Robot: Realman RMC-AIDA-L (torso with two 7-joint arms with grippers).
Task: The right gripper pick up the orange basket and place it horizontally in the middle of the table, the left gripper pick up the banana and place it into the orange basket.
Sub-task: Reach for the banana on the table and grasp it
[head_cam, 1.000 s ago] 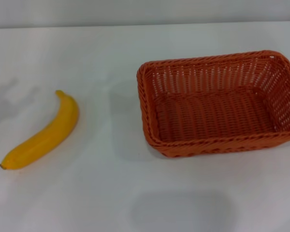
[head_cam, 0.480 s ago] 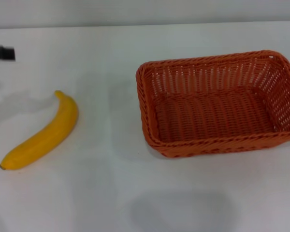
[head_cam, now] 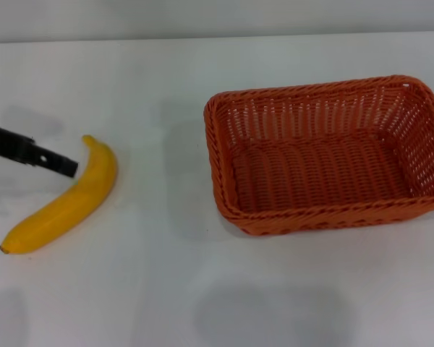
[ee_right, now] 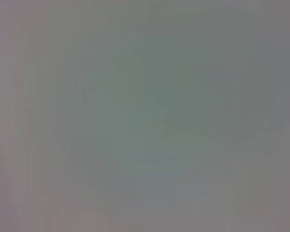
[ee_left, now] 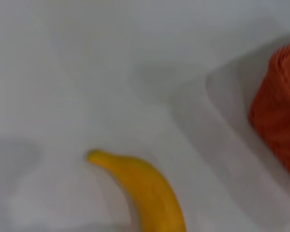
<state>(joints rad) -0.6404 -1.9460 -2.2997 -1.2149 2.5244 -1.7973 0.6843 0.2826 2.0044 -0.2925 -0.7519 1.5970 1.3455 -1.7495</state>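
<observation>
We see the left gripper (head_cam: 66, 165) reaching in from the table's (head_cam: 130, 289) left edge, its tip just beside the one banana (head_cam: 65, 202), whose long axis runs diagonally; we cannot tell its jaws' state. One orange basket (head_cam: 325, 217) sits toward the right edge.

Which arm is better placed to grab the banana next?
Left. The left hand reaches in from the table's left edge, its tip right beside the banana. The right hand shows in no view. The orange basket sits empty on the right.
</observation>
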